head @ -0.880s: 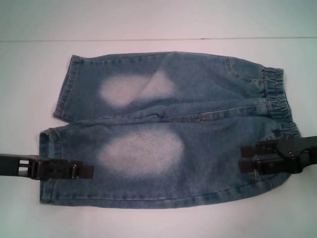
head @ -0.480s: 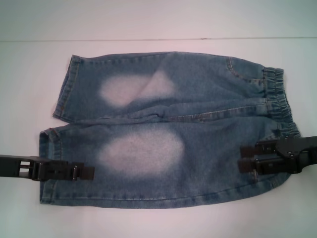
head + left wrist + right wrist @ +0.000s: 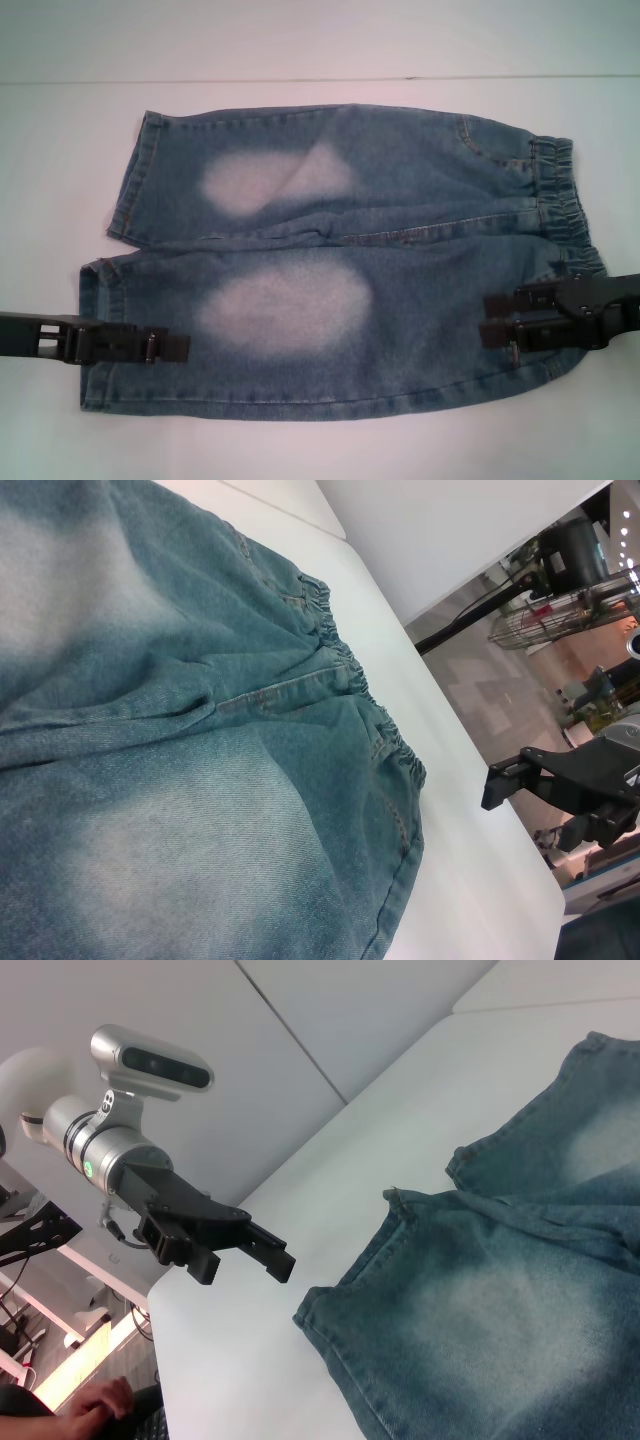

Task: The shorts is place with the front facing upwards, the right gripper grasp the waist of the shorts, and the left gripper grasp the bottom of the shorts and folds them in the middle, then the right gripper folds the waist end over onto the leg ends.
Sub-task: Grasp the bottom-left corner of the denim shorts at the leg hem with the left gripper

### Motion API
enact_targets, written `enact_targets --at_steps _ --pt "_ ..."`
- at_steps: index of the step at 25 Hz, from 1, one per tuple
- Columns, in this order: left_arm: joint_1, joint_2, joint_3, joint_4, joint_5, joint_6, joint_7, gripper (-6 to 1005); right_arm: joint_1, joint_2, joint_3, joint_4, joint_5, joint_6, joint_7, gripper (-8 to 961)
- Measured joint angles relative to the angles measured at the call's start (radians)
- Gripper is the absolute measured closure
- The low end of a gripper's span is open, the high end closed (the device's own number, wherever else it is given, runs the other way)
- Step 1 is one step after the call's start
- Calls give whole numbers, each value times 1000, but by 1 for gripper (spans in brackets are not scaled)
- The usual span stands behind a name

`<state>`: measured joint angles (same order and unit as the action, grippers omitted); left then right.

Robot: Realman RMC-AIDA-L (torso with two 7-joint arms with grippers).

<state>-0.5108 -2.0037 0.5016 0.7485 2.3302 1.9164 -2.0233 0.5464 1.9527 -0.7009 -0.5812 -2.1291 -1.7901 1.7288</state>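
A: Barely anything has shifted; the right end effector [image 3: 487,320] sits as high as before over the near leg, beside the waist [image 3: 562,200].
B: State?
A: Fingers widely parted, holding nothing. The left end effector [image 3: 180,347] hovers over the near hem [image 3: 92,335]; can't tell its opening.
B: Shorts [image 3: 340,260]?
A: Flat on the white worktop [image 3: 60,160], waist toward the right arm.

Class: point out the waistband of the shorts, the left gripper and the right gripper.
waistband [image 3: 562,195], head view, on the crinkled elastic gathers.
left gripper [image 3: 183,347], head view, at its fingertips over the near leg.
right gripper [image 3: 490,320], head view, between its fingertips.
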Motion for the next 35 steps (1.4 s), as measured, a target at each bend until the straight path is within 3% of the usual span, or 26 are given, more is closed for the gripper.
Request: enact_targets --at_steps 23,30,35 --pt "3 3 0 7 5 15 -55 158 7 3 0 -1 0 3 0 278" --pt "17 25 -32 97 108 6 -230 159 7 4 0 1 0 -3 -4 282" --pt "20 33 -61 126 199 -14 -263 160 6 8 0 -2 0 -14 -9 285"
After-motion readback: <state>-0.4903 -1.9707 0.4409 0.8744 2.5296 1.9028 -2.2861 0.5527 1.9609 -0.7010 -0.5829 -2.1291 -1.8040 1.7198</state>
